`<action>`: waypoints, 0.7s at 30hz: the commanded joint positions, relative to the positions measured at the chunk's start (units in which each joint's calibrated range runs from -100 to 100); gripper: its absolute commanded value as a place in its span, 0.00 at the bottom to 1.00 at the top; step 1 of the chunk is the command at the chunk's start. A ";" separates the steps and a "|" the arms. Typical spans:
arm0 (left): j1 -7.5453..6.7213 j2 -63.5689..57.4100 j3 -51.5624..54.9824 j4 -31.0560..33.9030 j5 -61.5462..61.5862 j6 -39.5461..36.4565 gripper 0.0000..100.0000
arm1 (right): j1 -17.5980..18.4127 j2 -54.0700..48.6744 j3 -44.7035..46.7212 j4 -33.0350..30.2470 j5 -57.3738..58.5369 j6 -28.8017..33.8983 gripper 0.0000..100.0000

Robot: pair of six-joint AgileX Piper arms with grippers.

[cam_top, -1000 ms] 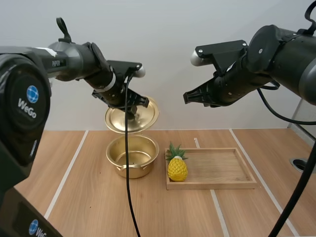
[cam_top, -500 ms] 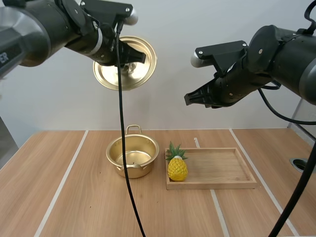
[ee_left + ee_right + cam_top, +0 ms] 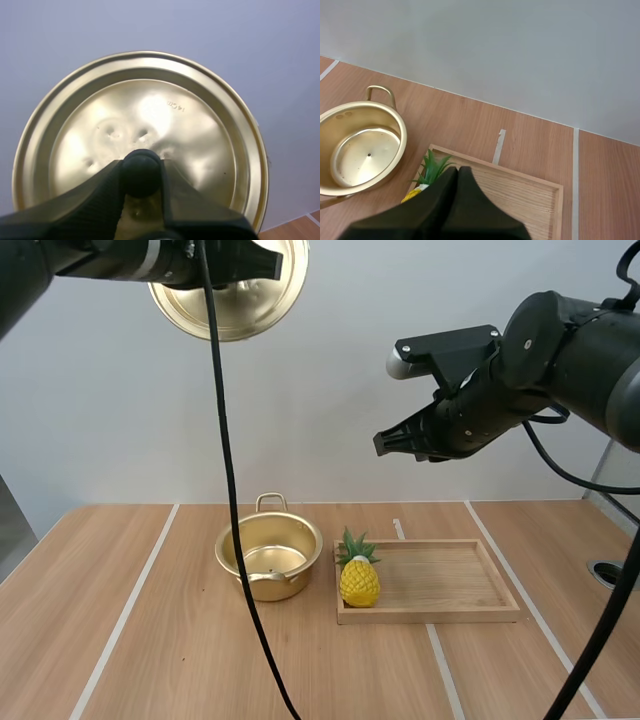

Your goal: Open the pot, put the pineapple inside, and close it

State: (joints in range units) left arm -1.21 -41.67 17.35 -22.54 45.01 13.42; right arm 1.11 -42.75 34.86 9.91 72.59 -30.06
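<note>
The gold pot (image 3: 268, 558) stands open on the table, nothing inside (image 3: 364, 155). Its gold lid (image 3: 228, 295) hangs high above, tilted on edge, and my left gripper (image 3: 141, 172) is shut on the lid's black knob (image 3: 141, 170). A yellow pineapple (image 3: 359, 578) with green leaves (image 3: 434, 166) stands at the left end of the wooden tray (image 3: 450, 585), just right of the pot. My right gripper (image 3: 383, 443) hovers high above the tray, fingers (image 3: 451, 195) lying together as one dark wedge, holding nothing.
White tape lines (image 3: 135, 595) run across the wooden table. A dark round hole (image 3: 612, 571) sits at the table's right edge. The tray's right part (image 3: 530, 200) is bare wood.
My left arm has lifted the lid from just above the pot up to the top of the high view. The right arm, pot and pineapple have stayed put.
</note>
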 commanded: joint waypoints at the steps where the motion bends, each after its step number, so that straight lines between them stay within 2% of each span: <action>1: 0.03 -1.84 -0.92 0.71 -2.62 -0.50 0.00 | 0.09 -0.34 0.25 -0.21 0.72 -0.37 0.00; 12: 0.03 -7.10 -0.92 1.79 -7.55 -0.62 0.00 | 0.09 -0.34 0.25 0.27 3.32 -0.37 0.00; 18: 0.03 -7.21 -0.92 1.79 -7.15 -0.62 0.00 | 0.09 -0.34 0.25 4.02 6.08 -0.53 0.00; 21: 0.03 -7.21 -0.92 1.79 -7.17 -0.07 0.00 | 0.09 -0.34 0.25 5.25 5.97 -3.02 0.00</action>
State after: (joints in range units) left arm -1.21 -48.56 17.08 -20.74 39.67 12.99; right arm 1.11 -42.75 34.86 13.67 78.27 -30.67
